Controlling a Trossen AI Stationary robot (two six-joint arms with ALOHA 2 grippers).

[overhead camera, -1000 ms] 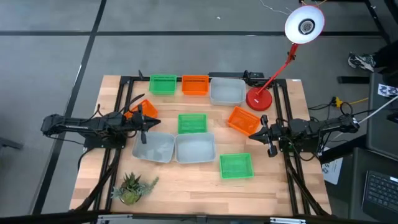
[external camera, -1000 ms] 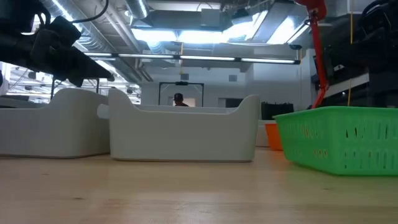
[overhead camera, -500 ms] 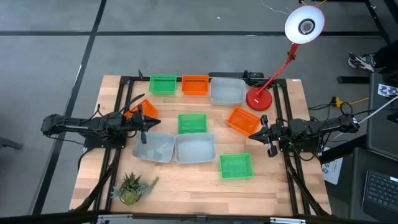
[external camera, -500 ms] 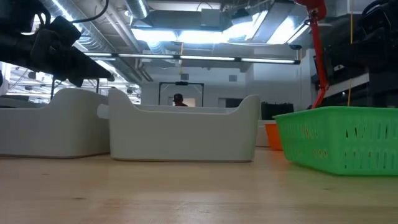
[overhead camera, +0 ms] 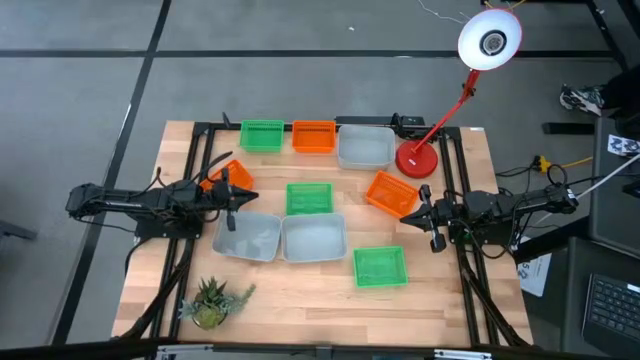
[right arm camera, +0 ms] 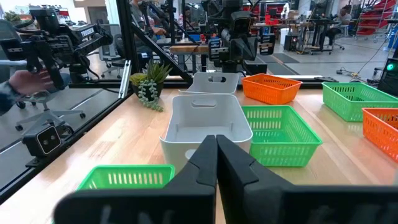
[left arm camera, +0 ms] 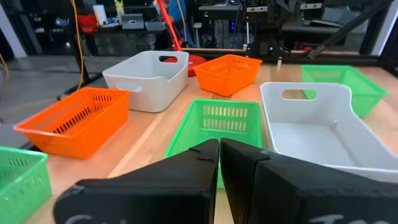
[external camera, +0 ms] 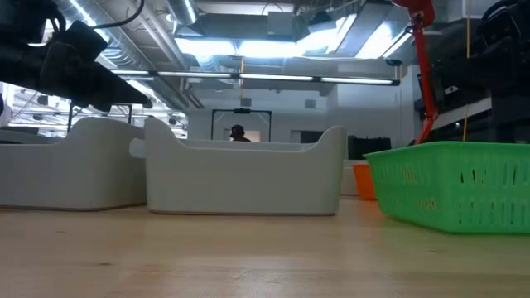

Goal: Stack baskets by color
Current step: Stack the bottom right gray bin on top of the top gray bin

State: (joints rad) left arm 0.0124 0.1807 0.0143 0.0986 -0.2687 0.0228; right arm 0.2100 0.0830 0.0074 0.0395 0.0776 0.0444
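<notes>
No stack is made yet: all nine baskets lie single on the bench [overhead camera: 300, 290]. Taking the red lamp base [overhead camera: 415, 160] as landmark, a grey basket [overhead camera: 365, 147] is just beside it, and an orange basket [overhead camera: 392, 193] sits near it. The left gripper [overhead camera: 232, 195] and right gripper [overhead camera: 428, 215] both have fingers together, holding nothing. All the sorting by color is left.

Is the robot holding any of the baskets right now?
No. The left gripper and right gripper are both shut on nothing, hovering over the table.
</notes>
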